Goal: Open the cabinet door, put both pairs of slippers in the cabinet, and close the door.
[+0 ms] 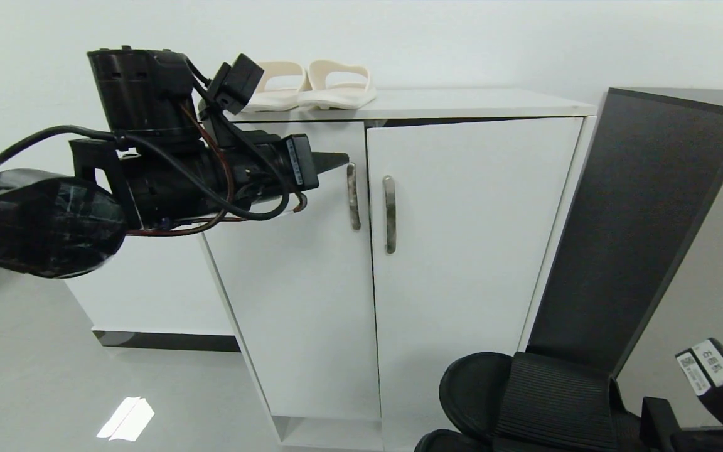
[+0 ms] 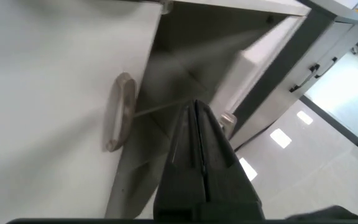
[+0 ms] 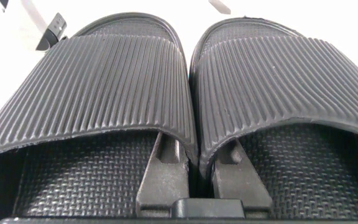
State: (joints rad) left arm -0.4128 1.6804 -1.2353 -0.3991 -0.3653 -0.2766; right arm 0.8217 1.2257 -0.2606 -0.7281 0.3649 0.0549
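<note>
While just beside mid-frame handle [image 1: 353,196] with left gripper [image 1: 341,162] pinched closed, could skid off, leaving door [image 1: 292,282] unopened and black slippers [image 1: 524,402] stuck lower right in right gripper [image 3: 197,171] clamp.

White cabinet [image 1: 462,263], cream slippers [image 1: 311,85] paired on top, black slippers [image 1: 524,395] low in front

Head wide, left wrist close — cabinet [image 1: 474,263]

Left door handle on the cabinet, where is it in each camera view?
Head view: left door handle at centre, just beyond the left gripper.
Left wrist view: handle close beside that gripper.
Right wrist view: faces black slippers instead.
Shared landmark: the left gripper.
</note>
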